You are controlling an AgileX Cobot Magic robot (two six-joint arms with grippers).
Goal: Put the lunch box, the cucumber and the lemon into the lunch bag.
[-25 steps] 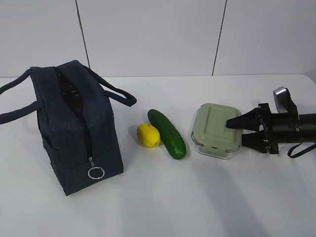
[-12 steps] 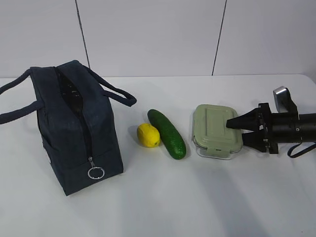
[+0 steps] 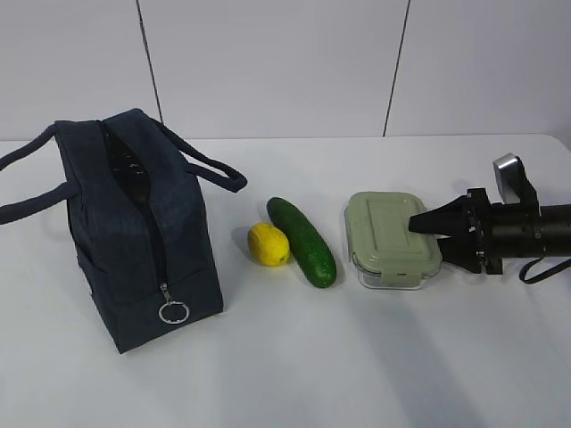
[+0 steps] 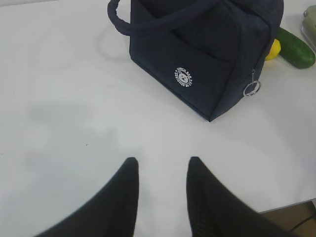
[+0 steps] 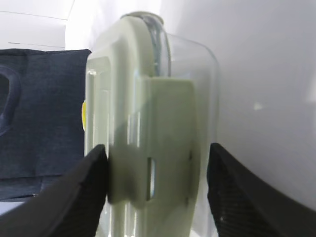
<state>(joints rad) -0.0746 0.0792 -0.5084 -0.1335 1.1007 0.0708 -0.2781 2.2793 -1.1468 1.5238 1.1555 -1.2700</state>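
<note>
The lunch box [image 3: 393,239], clear glass with a pale green lid, lies flat on the white table right of the cucumber [image 3: 302,241] and the lemon [image 3: 268,243]. The navy lunch bag [image 3: 134,223] stands at the left, its top zipper parted and its ring pull [image 3: 173,312] hanging low on the front end. My right gripper [image 3: 430,238] is open and straddles the box's right end. In the right wrist view [image 5: 157,150] one finger touches the lid of the lunch box [image 5: 148,123], and the other stands off the glass. My left gripper [image 4: 160,165] is open and empty over bare table.
The left wrist view shows the bag [image 4: 207,49] with its white round logo, the lemon [image 4: 274,49] and the cucumber [image 4: 296,49] behind it. A white panelled wall [image 3: 285,62] runs along the table's back edge. The bag's strap handles [image 3: 210,165] hang out to both sides.
The lunch box has turned a little at the gripper's fingers in the last second and still lies flat on the table. The right gripper has barely moved. Bag, lemon and cucumber are unmoved.
</note>
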